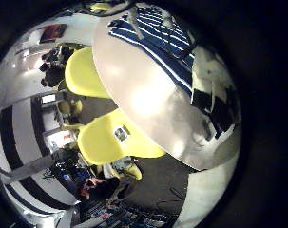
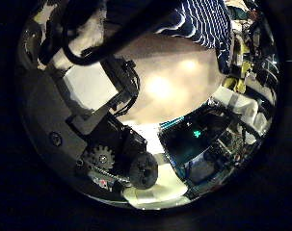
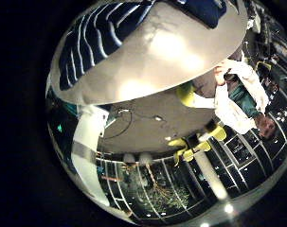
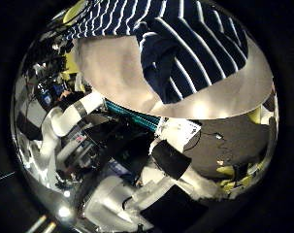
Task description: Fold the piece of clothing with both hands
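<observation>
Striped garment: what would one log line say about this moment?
striped garment: lying on round table | hands: above the table, holding nothing | fold: not seen begun

all four views look out from the palms, well above the table [image 1: 153, 90]. each faces down across it (none close), and all share the striped garment [image 4: 190, 49] lying on it.

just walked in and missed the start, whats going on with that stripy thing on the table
A dark striped piece of clothing lies on a round table, and the job is to fold it with both robot hands. Right now neither palm is close to it: every palm view shows the garment some way off with bare tabletop beside it. In the right thumb side view it looks bunched or partly doubled over rather than spread flat. No fingers can be seen touching the cloth, so nothing is holding it at this moment.
</observation>
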Action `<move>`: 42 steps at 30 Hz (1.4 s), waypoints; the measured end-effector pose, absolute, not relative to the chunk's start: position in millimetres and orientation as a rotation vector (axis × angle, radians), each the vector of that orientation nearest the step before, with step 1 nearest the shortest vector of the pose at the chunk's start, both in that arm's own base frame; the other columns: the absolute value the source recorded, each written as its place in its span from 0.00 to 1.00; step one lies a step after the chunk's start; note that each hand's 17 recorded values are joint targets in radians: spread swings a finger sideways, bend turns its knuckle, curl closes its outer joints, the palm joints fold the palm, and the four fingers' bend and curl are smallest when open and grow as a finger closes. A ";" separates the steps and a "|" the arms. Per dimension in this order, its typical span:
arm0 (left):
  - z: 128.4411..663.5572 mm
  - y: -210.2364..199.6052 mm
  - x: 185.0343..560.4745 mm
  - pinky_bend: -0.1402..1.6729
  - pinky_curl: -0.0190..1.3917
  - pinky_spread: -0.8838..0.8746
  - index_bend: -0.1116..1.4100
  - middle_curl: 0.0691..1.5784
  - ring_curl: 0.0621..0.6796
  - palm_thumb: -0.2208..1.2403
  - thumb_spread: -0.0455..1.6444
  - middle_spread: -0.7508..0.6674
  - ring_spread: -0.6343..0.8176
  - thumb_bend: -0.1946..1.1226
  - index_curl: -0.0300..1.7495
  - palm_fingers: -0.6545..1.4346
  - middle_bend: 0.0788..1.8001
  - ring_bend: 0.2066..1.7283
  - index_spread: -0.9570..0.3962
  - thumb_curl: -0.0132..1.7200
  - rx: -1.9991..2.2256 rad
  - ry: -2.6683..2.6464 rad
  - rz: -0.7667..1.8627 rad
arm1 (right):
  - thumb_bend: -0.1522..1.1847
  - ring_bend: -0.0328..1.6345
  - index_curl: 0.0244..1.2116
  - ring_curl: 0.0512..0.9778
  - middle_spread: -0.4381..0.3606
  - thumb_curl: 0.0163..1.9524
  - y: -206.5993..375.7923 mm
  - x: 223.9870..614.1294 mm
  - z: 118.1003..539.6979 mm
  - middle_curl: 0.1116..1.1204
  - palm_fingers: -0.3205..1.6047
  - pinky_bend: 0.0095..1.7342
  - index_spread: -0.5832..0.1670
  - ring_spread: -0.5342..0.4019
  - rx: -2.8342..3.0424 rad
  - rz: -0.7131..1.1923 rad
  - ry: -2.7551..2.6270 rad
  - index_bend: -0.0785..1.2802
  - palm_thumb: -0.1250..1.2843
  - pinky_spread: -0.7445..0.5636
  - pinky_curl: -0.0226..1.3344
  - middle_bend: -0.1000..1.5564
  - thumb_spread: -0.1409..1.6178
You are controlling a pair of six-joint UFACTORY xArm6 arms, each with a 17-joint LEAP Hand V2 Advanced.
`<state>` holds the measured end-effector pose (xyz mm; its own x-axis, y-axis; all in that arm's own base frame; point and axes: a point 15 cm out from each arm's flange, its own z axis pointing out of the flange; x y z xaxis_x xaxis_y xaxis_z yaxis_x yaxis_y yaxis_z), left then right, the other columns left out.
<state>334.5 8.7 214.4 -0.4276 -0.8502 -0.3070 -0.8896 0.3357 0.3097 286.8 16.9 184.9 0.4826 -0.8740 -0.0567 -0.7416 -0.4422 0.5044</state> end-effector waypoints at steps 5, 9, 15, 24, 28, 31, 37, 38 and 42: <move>215.2 15.9 332.6 0.67 0.48 0.13 0.28 0.64 0.73 0.64 0.69 0.09 0.11 0.14 0.75 0.80 0.47 0.75 0.15 0.34 -1.635 2.491 0.673 | 0.09 0.31 0.20 0.16 0.60 0.16 23.0 298.5 168.7 0.25 0.19 0.24 0.39 0.73 2.319 -0.399 -1.364 0.16 0.44 0.80 0.21 0.21 0.68; 217.8 21.8 331.9 0.66 0.48 0.13 0.26 0.65 0.73 0.63 0.70 0.08 0.11 0.14 0.77 0.80 0.46 0.74 0.15 0.34 -1.640 2.488 0.668 | 0.09 0.33 0.20 0.17 0.60 0.16 37.9 304.1 166.1 0.25 0.22 0.24 0.42 0.72 2.350 -0.349 -1.332 0.16 0.44 0.79 0.22 0.23 0.67; 219.2 27.9 330.6 0.65 0.48 0.13 0.24 0.65 0.73 0.63 0.69 0.08 0.11 0.14 0.80 0.81 0.45 0.74 0.15 0.34 -1.641 2.493 0.667 | 0.09 0.36 0.18 0.20 0.56 0.17 39.0 292.3 152.2 0.26 0.25 0.26 0.43 0.64 2.311 -0.306 -1.296 0.16 0.45 0.72 0.23 0.24 0.66; 221.6 28.8 330.0 0.64 0.48 0.12 0.21 0.66 0.73 0.63 0.69 0.07 0.11 0.14 0.82 0.82 0.44 0.73 0.16 0.35 -1.637 2.505 0.668 | 0.11 0.45 0.18 0.26 0.43 0.18 37.8 289.0 139.7 0.31 0.36 0.32 0.45 0.41 2.275 -0.208 -1.267 0.15 0.54 0.51 0.24 0.31 0.64; 224.1 29.5 331.4 0.64 0.48 0.12 0.20 0.66 0.72 0.63 0.69 0.07 0.11 0.14 0.83 0.82 0.44 0.72 0.17 0.35 -1.636 2.505 0.665 | 0.11 0.54 0.17 0.32 0.36 0.19 39.9 291.7 136.1 0.35 0.46 0.41 0.42 0.31 2.288 -0.197 -1.270 0.16 0.60 0.36 0.27 0.34 0.63; 224.6 30.7 331.4 0.64 0.48 0.12 0.20 0.67 0.73 0.62 0.69 0.06 0.11 0.14 0.84 0.82 0.43 0.72 0.17 0.35 -1.640 2.505 0.665 | 0.11 0.60 0.18 0.38 0.30 0.20 42.8 299.4 135.4 0.40 0.54 0.49 0.37 0.25 2.310 -0.171 -1.289 0.19 0.64 0.28 0.31 0.38 0.62; 225.6 32.2 328.7 0.63 0.48 0.12 0.20 0.67 0.73 0.62 0.69 0.06 0.11 0.14 0.85 0.82 0.43 0.71 0.18 0.35 -1.636 2.513 0.678 | 0.11 0.67 0.27 0.47 0.19 0.22 44.9 307.8 137.4 0.52 0.69 0.58 0.22 0.21 2.335 -0.143 -1.313 0.32 0.73 0.24 0.39 0.48 0.60; 226.2 32.3 328.7 0.63 0.48 0.12 0.20 0.67 0.73 0.62 0.69 0.06 0.11 0.14 0.85 0.82 0.43 0.71 0.18 0.35 -1.636 2.514 0.677 | 0.11 0.67 0.30 0.48 0.18 0.22 44.3 310.5 137.8 0.55 0.73 0.59 0.20 0.22 2.339 -0.137 -1.324 0.38 0.75 0.25 0.40 0.51 0.60; 233.2 35.9 326.7 0.63 0.48 0.12 0.20 0.67 0.73 0.62 0.69 0.06 0.11 0.14 0.85 0.82 0.43 0.71 0.19 0.35 -1.638 2.515 0.682 | 0.10 0.71 0.43 0.56 0.19 0.22 40.5 323.2 146.0 0.65 0.77 0.62 0.19 0.25 2.366 -0.095 -1.388 0.60 0.74 0.28 0.47 0.61 0.68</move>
<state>326.7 35.9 233.2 -0.4320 -0.8549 -0.2872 -0.8829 0.3361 0.3278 323.2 40.5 146.0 0.5059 -0.8514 0.1382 -0.8246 -0.4304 0.3670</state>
